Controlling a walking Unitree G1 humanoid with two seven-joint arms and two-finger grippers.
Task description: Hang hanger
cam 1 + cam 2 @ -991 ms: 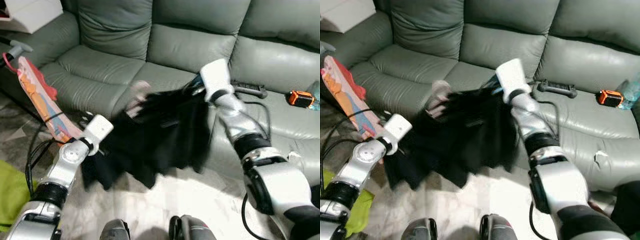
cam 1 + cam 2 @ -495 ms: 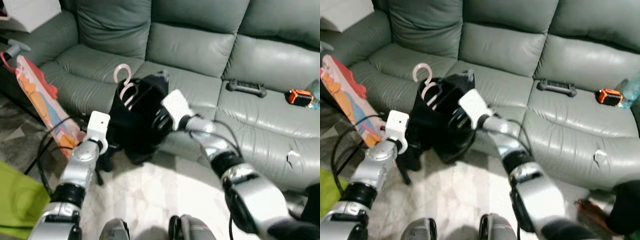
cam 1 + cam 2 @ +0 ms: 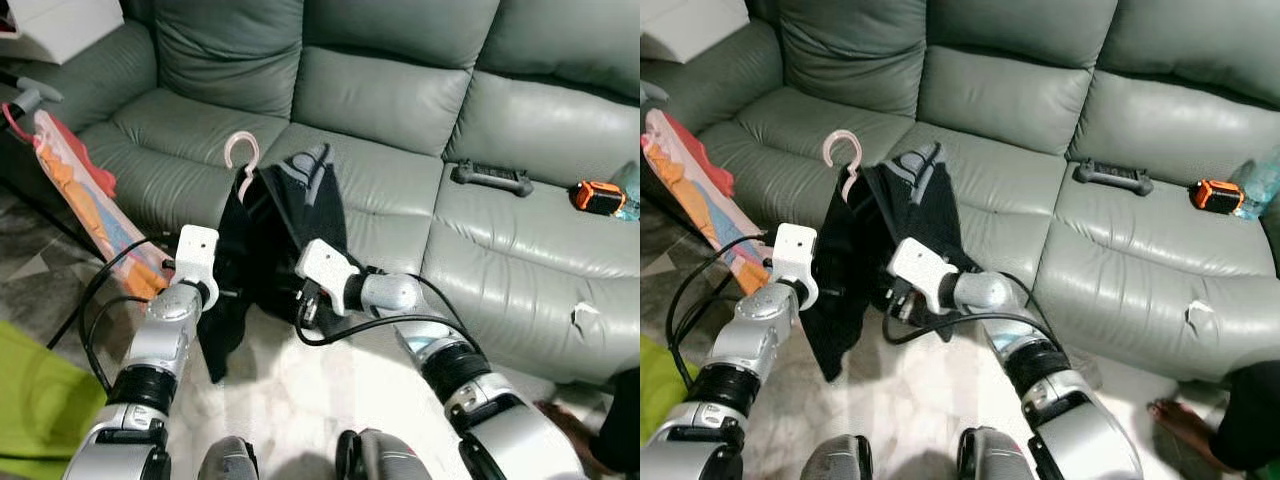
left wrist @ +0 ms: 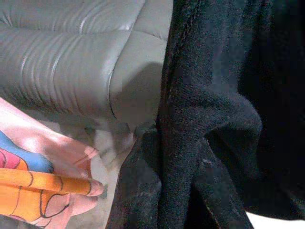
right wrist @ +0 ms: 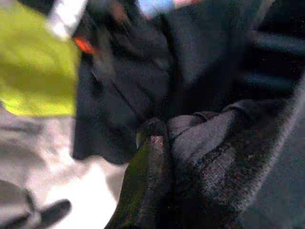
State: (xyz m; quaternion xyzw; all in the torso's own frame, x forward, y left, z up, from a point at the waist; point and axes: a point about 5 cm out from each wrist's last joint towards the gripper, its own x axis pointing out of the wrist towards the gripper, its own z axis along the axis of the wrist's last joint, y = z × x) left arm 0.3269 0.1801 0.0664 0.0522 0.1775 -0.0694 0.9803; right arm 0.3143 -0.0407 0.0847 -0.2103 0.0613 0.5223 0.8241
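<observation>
A pale pink hanger point(image 3: 241, 155) stands upright before the sofa's front edge, hook topmost — a black garment point(image 3: 262, 250) draped over it, hanging floorward.

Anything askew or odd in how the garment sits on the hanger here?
Yes. The black garment hangs bunched and lopsided from the pink hanger, one side trailing toward the floor. Both grippers are buried in its folds in front of the sofa.
</observation>
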